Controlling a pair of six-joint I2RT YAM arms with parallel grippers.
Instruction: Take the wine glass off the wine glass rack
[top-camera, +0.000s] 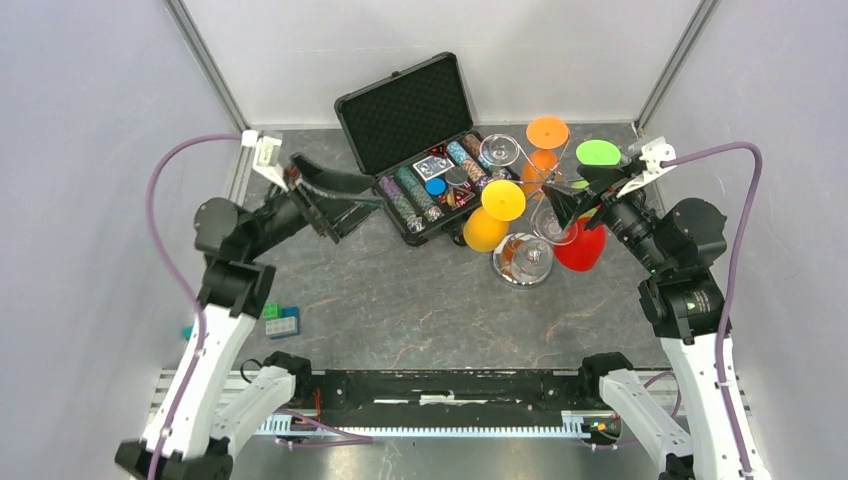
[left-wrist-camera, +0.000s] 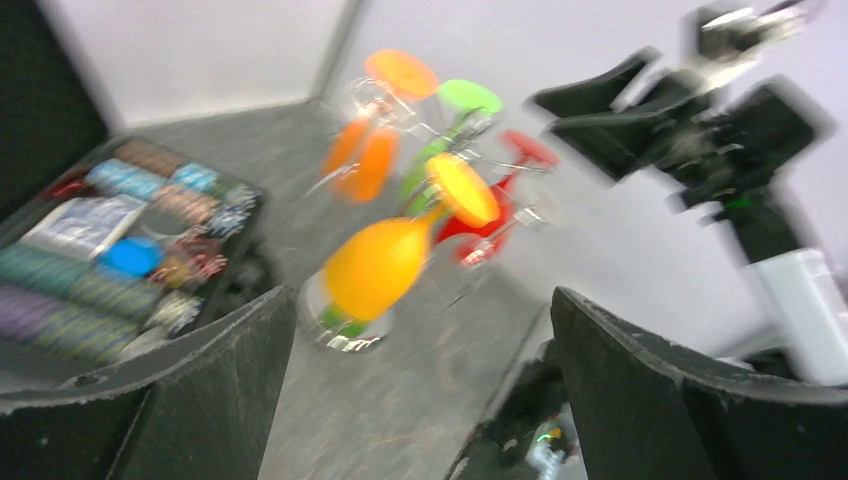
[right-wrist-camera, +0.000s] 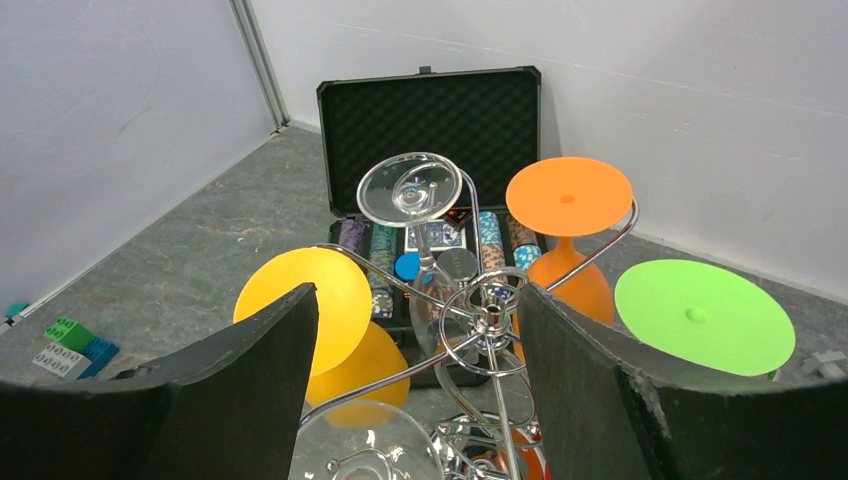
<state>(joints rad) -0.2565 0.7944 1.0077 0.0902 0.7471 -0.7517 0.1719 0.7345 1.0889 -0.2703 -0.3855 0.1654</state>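
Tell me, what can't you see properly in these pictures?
- Right wrist view: the base of the wine glass rack, cut off by the bottom edge.
- Top view: the red glass, partly covered by the right gripper.
- Left wrist view: the chip case contents, smeared by motion blur.

You're looking at a dark grey, stone-veined counter boxed in by plain pale walls on three sides, with slanted metal posts at both back corners; light falls soft and even
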